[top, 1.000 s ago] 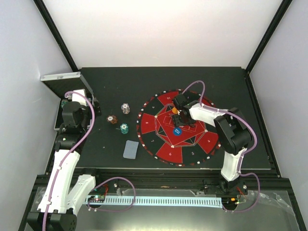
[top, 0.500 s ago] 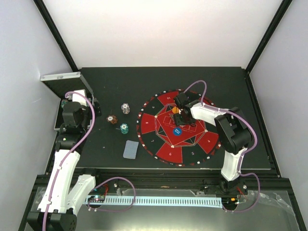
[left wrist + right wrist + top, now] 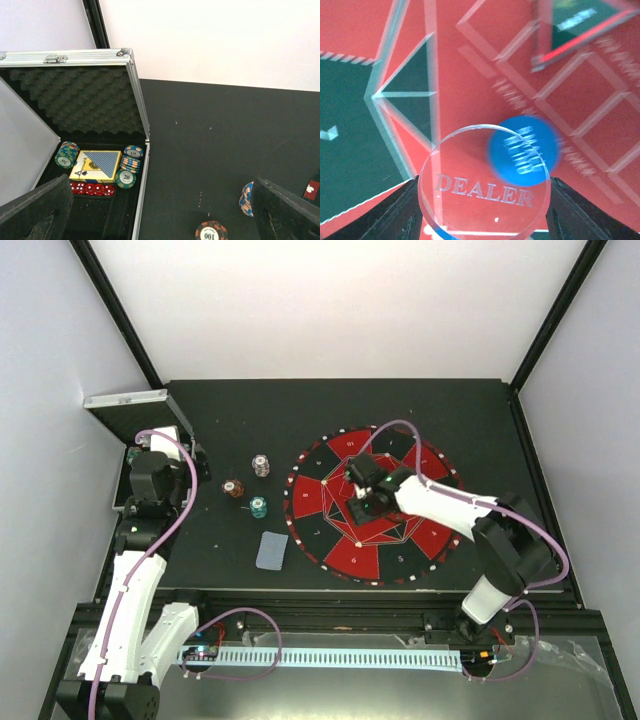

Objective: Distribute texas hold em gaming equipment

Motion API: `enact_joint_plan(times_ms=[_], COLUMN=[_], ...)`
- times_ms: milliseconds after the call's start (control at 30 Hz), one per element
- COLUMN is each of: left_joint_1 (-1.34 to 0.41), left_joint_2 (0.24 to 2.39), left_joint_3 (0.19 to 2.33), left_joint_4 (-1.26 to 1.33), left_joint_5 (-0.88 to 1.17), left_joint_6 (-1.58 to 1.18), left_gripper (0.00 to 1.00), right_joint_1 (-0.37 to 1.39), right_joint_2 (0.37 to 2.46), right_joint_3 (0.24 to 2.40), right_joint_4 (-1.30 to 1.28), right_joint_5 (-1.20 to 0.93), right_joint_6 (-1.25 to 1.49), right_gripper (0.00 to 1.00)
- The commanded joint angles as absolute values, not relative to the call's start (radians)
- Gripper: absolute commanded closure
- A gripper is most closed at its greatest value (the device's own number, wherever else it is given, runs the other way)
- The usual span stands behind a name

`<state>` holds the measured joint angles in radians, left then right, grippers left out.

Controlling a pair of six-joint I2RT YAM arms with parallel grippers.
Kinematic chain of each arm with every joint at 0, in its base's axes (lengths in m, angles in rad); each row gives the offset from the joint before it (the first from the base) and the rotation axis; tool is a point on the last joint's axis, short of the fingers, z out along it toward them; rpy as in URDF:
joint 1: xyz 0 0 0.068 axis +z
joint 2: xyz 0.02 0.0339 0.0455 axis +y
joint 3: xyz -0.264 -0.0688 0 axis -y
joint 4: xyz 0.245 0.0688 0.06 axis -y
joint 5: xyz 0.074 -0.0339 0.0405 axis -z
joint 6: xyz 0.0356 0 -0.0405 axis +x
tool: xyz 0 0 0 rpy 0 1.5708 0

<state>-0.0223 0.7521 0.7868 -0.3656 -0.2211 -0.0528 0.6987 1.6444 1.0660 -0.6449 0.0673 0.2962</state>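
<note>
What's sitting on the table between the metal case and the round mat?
In the top view: a grey chip stack, a red chip stack, a teal chip stack, and a grey-blue card pile nearer the arms.

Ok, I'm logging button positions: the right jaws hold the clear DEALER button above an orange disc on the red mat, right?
Not quite: the right wrist view shows the jaws holding the clear DEALER button above a blue disc, not an orange one, on the red mat.
</note>
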Motion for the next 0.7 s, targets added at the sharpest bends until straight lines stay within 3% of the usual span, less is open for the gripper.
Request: enact_joint_plan(times_ms=[0, 467, 533, 667], left_joint_1=[-0.024, -0.026, -0.025, -0.026], left_joint_2=[0.741, 0.727, 0.727, 0.727], left_joint_3=[0.79, 0.785, 0.785, 0.785], left_joint_4=[-0.349, -0.348, -0.349, -0.35], left_joint_5=[-0.219, -0.221, -0.221, -0.22], left_joint_6=[-0.057, -0.057, -0.057, -0.057], left_gripper=[0.01, 0.01, 0.01, 0.01], right_joint_1=[0.837, 0.898, 0.898, 0.898], right_joint_2=[1.64, 1.737, 1.735, 1.721], right_joint_3=[1.054, 1.053, 1.051, 1.066], right_joint_4=[-0.674, -0.662, -0.669, -0.692], right_joint_5=[0.032, 0.054, 0.059, 0.077], right_joint_6=[0.354, 0.398, 0.398, 0.395], right_gripper=[0.38, 0.37, 0.33, 0.15])
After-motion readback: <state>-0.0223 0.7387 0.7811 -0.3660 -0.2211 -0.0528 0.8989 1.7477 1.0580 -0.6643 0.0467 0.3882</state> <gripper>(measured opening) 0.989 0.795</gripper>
